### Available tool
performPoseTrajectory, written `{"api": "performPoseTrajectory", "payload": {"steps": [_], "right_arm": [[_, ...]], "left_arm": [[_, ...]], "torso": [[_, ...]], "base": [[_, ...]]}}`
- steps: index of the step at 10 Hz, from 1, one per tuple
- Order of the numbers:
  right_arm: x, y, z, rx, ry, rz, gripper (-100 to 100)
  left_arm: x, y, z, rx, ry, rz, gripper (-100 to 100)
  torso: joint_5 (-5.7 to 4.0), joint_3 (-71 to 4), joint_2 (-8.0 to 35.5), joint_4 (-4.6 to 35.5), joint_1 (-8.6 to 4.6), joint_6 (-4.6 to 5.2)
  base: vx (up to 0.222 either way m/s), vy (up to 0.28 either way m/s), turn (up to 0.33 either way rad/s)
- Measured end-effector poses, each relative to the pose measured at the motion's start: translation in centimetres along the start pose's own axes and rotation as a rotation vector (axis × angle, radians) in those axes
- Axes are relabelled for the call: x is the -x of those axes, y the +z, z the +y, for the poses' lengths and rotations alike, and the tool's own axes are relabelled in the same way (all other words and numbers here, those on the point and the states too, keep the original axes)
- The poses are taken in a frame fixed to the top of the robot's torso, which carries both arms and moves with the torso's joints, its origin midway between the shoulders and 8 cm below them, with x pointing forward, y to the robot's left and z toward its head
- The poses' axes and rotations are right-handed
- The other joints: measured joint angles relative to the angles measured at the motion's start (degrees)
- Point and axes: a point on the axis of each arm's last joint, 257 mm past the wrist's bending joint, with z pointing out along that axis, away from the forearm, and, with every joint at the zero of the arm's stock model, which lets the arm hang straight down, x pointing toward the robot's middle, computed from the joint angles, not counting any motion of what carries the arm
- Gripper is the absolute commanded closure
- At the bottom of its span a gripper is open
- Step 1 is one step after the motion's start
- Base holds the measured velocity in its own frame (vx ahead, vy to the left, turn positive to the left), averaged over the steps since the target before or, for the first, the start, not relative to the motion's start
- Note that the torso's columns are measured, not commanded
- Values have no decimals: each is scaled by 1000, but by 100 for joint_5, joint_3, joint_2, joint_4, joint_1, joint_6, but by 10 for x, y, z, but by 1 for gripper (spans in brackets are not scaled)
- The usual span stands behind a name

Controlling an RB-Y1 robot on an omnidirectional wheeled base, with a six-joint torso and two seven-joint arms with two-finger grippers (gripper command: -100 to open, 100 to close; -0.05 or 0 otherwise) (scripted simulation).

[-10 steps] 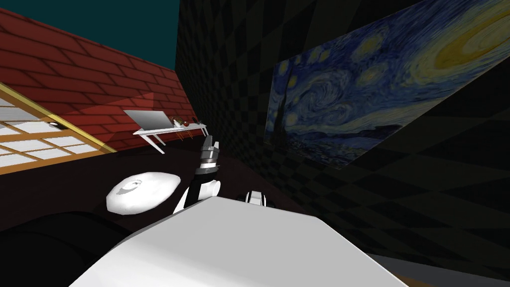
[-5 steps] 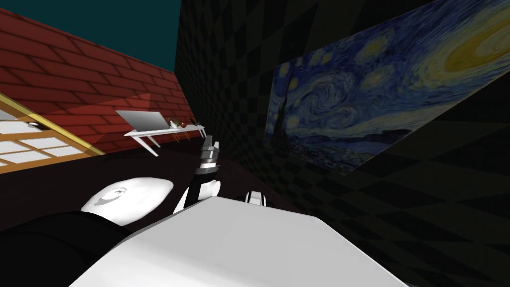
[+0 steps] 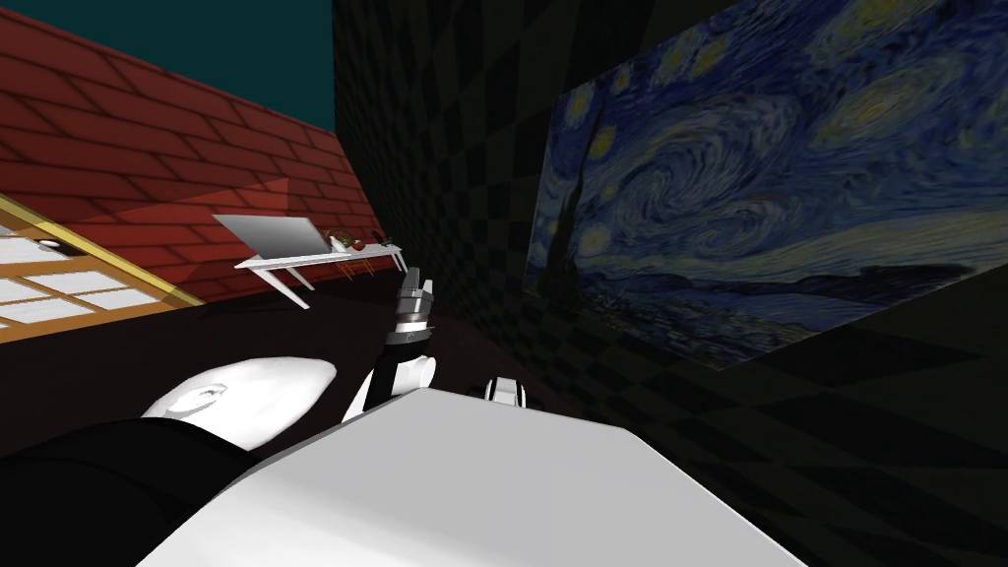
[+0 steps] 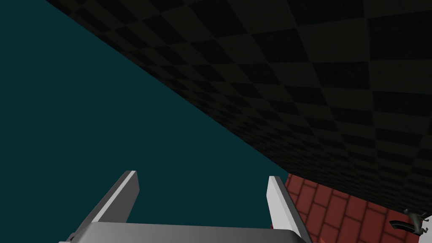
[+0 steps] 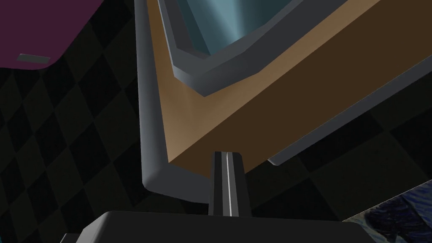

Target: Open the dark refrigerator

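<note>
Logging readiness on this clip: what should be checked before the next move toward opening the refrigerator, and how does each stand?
1. Refrigerator located: cannot tell; the head view faces the checkered wall and painting.
2. Left gripper fingers open: ok.
3. Left gripper empty: ok.
4. Right gripper fingers open: not ok, shut.
5. White table away from the arms: ok, far off by the brick wall.
</note>
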Motion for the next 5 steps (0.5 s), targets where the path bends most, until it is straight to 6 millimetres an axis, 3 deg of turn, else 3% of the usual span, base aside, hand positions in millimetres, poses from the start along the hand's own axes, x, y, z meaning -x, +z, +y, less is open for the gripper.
{"api": "performPoseTrajectory", "payload": {"steps": [2,5], "right_arm": [[1,1,-2,2,9,-5,-100],[-4,0,-7,-13,1,8,-100]], "left_arm": [[0,0,0,0,0,0,0],[0,0,0,0,0,0,0]], "torso": [[33,-5,28,10,-10,20],[-1,-25,-37,-14,-6,-8]], "base": [[-1,12,2],[1,3,-22]]}}
